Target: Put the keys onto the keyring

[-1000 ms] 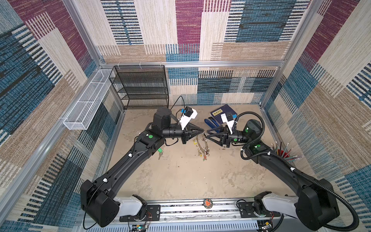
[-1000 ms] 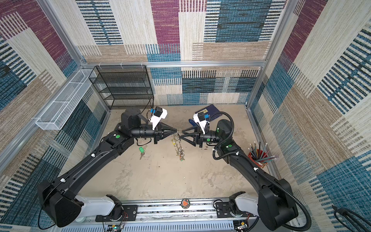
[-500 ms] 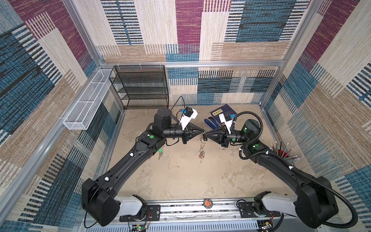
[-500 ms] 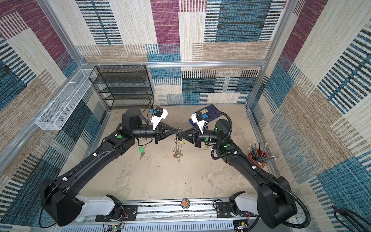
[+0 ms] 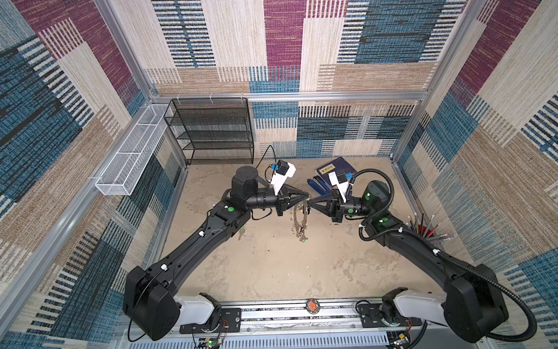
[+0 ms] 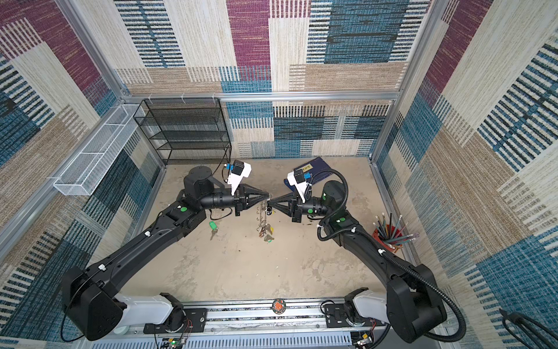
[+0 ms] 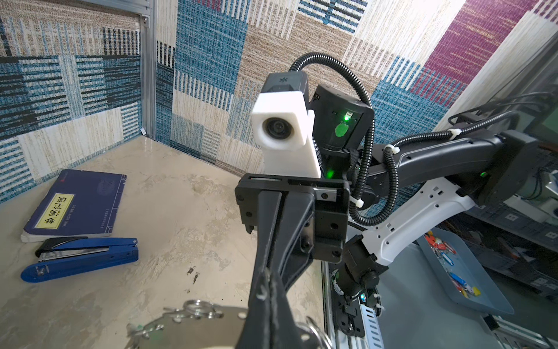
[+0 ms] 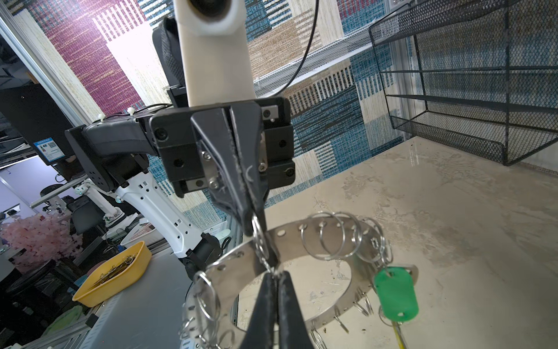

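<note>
Left claw: clenched, tips pinching the top of one split ring on the keyring. Right claw: clenched too, tips meeting at the lower end of the same split ring, right against the disc's inner edge. Looks pinched on the wire, but contact too fine to confirm.

Tip to tip over mid bench in both top views, keyring hanging edge-on below the meeting point. Can't tell if its low end touches the bench.

Probable reason for the two-sided hold: ring kept taut and clear of the surface, opposite pulls to steady or spread the coil for threading.

Loose key with green tag: flat on bench, left of keyring, just beside left forearm, untouched. Black-tagged key: not made out anywhere. Second green tag hanging off the keyring rim on the far side from the pinch.

Judged early: ring being prepared, no key picked up yet. Likely snag: both claws occupied, so none free for the key, and thin wire easy to lose from either pinch.

Blue stapler and blue book at back of bench just right of centre, close together, not involved.
</note>
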Controlling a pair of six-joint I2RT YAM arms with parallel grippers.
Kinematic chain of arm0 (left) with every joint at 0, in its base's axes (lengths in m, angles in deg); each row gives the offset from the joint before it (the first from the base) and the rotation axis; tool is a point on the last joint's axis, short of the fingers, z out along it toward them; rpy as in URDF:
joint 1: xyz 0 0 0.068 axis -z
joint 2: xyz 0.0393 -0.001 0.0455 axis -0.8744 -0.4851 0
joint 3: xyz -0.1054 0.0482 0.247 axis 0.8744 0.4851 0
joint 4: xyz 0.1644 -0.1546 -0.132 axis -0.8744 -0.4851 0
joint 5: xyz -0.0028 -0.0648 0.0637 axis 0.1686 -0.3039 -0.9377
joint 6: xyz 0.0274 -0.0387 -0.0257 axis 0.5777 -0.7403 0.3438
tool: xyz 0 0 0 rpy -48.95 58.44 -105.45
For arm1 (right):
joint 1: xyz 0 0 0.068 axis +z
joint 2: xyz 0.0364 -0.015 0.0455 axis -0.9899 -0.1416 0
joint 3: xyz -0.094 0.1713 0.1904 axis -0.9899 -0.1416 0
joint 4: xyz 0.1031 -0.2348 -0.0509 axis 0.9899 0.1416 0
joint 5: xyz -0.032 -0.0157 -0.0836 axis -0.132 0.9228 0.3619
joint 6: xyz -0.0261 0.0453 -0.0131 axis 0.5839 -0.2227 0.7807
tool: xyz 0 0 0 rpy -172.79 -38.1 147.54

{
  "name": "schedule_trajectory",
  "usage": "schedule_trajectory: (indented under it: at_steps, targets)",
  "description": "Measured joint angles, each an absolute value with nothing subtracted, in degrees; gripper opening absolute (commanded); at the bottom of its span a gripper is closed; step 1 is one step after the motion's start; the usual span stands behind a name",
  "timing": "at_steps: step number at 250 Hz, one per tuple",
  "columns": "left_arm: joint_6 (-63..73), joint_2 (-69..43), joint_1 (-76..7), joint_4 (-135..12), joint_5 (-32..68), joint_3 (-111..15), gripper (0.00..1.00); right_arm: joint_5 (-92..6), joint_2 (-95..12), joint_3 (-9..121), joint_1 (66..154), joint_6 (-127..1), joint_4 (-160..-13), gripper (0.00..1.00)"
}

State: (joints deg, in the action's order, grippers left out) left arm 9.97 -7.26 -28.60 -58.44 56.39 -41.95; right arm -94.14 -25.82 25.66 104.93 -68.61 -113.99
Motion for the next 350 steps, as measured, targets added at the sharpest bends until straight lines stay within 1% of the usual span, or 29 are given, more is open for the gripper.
schedule_trajectory:
  at_steps: [58, 70, 83, 91, 102, 116, 126, 192, 209, 248, 279, 309, 327, 350]
  targets:
    - [6.5, -7.5, -27.7, -52.4, 55.6, -39.3, 0.0, -94.2, -27.3, 27.0, 105.8, -68.6, -114.2, 0.02]
    - [5.8, -7.5, -27.6, -51.0, 55.1, -38.7, 0.0, -94.1, -27.5, 27.1, 105.8, -68.7, -114.3, 0.05]
    - [5.0, -7.6, -27.5, -49.6, 55.0, -38.0, 0.0, -94.1, -27.6, 27.1, 105.8, -68.9, -114.4, 0.06]
    - [4.6, -7.6, -27.5, -48.8, 55.0, -37.7, 0.0, -94.1, -27.7, 27.1, 105.8, -68.9, -114.4, 0.09]
    - [3.8, -7.6, -27.5, -47.9, 54.8, -37.3, 0.0, -94.0, -27.7, 27.1, 105.8, -69.1, -114.4, 0.17]
    - [3.5, -7.7, -27.5, -46.9, 54.5, -36.8, 0.0, -93.9, -27.6, 27.1, 105.9, -69.2, -114.4, 0.2]
    - [3.2, -7.8, -27.4, -46.1, 54.0, -36.6, 0.0, -93.9, -27.5, 27.1, 105.9, -69.2, -114.1, 0.24]
    - [2.0, -8.3, -27.4, -43.2, 53.6, -35.3, 0.0, -89.4, -23.5, 26.8, 104.6, -66.7, -108.0, 0.37]
    - [1.8, -8.7, -27.4, -43.0, 53.8, -35.1, 0.0, -88.4, -22.0, 26.5, 103.6, -65.9, -106.4, 0.38]
    - [0.6, -9.3, -27.3, -41.1, 54.2, -34.7, 0.0, -86.6, -18.3, 25.7, 100.8, -64.9, -102.2, 0.49]
    - [-0.7, -9.5, -27.3, -39.2, 55.4, -34.0, 0.0, -86.6, -16.6, 25.7, 99.8, -64.9, -101.4, 0.53]
    - [-2.5, -9.7, -27.3, -35.9, 57.0, -33.0, 0.0, -87.8, -17.6, 26.6, 99.7, -65.6, -102.2, 0.55]
    - [-3.7, -9.9, -27.3, -33.7, 57.6, -32.4, 0.0, -89.1, -18.8, 27.0, 99.6, -66.7, -103.5, 0.55]
    - [-5.3, -10.1, -27.3, -30.8, 58.3, -31.7, 0.0, -90.6, -20.1, 27.3, 99.6, -67.8, -105.0, 0.51]
